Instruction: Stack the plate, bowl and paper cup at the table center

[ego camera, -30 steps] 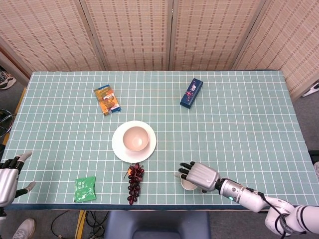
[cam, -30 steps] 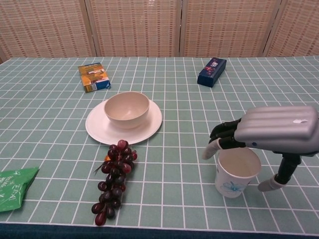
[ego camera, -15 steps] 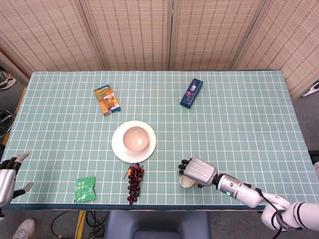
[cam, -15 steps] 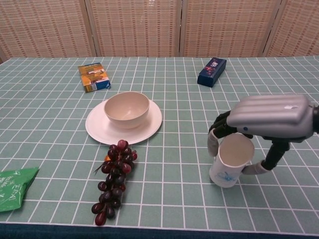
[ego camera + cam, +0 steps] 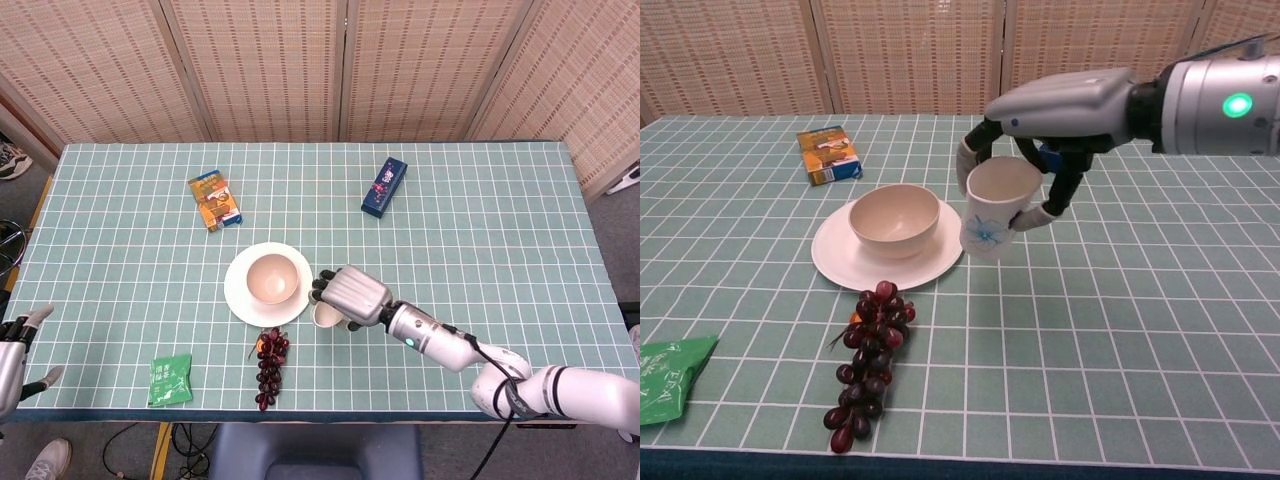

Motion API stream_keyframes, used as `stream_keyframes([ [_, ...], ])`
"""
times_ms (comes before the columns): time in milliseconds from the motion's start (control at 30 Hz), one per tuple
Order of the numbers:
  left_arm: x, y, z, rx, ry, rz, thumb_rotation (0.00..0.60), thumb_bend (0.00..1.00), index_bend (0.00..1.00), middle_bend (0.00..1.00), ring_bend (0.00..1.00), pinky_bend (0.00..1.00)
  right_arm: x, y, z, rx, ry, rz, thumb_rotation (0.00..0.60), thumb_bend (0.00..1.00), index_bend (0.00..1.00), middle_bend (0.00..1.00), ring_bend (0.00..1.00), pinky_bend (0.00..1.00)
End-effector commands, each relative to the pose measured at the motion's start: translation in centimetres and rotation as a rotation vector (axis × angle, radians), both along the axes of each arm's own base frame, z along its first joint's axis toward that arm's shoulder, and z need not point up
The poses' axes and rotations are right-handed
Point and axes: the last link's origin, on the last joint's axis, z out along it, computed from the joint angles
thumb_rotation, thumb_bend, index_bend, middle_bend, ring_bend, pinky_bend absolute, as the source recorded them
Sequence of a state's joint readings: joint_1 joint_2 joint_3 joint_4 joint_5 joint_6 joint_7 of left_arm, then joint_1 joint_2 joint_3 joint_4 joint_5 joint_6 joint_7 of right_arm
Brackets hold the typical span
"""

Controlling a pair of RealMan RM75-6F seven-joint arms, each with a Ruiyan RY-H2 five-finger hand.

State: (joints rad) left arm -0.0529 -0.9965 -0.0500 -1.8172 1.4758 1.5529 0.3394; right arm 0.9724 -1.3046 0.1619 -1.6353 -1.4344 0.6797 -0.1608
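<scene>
Paper cup [image 5: 998, 208] held aloft, tilted, in right hand's [image 5: 1060, 110] grasp just right of bowl [image 5: 894, 219] sitting on plate [image 5: 940, 256]; judge it best levelled upright and centred over bowl before lowering; left hand [image 5: 14, 352] empty, fingers spread at table edge.

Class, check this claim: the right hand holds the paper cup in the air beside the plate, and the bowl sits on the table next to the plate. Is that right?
Not quite. The right hand does hold the paper cup in the air beside the plate, but the bowl sits on the plate, not next to it. The chest view shows this plainly.
</scene>
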Motion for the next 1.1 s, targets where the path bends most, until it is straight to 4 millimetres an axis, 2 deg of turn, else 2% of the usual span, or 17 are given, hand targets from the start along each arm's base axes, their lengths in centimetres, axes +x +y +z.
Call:
stream_keyframes([
  [33, -0.1, -0.1, 0.2, 0.004, 0.003, 0.003, 0.600, 0.00, 0.19, 0.29, 0.35, 0.45, 2.6, -1.5, -1.7, 0.002, -0.001, -0.004, 0.600, 0.25, 0.36, 0.32, 0.25, 0.54],
  [267, -0.4, -0.4, 0.5, 0.017, 0.004, 0.014, 0.600, 0.00, 0.19, 0.29, 0.35, 0.45, 5.3, -3.9, -4.1, -0.018, -0.005, -0.032, 0.600, 0.25, 0.36, 0.31, 0.25, 0.53],
  [467, -0.6, -0.7, 0.7, 0.022, 0.006, 0.021, 0.600, 0.00, 0.19, 0.29, 0.35, 0.45, 6.9, -5.3, -6.1, -0.020, -0.011, -0.065, 0.600, 0.25, 0.36, 0.30, 0.23, 0.48],
  [900, -1.0, -1.0, 0.9, 0.023, 0.006, 0.033, 0.600, 0.00, 0.19, 0.28, 0.35, 0.45, 8.1, -7.0, -9.1, -0.034, 0.004, -0.111, 0.600, 0.23, 0.36, 0.23, 0.17, 0.33],
  [1100, -1.2, -1.0, 0.9, 0.023, 0.003, 0.038, 0.600, 0.00, 0.19, 0.28, 0.35, 0.45, 8.3, -7.3, -9.8, -0.034, 0.028, -0.117, 0.600, 0.22, 0.27, 0.18, 0.11, 0.26],
])
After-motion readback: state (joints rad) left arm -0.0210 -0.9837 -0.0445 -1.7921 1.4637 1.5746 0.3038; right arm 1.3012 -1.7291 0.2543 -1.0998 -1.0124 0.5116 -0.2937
